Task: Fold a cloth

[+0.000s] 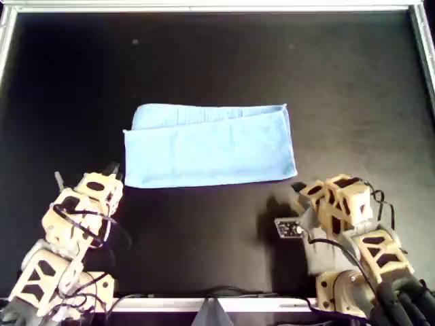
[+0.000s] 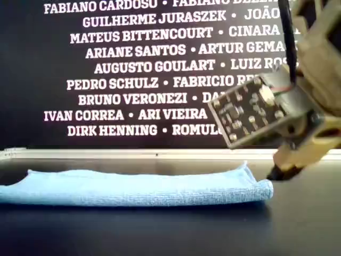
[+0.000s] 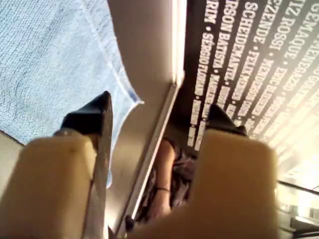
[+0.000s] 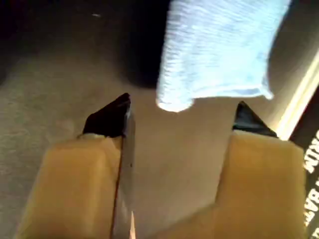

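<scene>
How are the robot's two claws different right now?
My first gripper has one black fingertip showing in front of the cloth, while my second gripper has both fingertips over bare table, with the cloth's end just ahead. My first gripper looks along the cloth's edge towards the lettered wall; my second gripper looks mostly down at the table. Both are tan with black tips, open, and holding nothing.
</scene>
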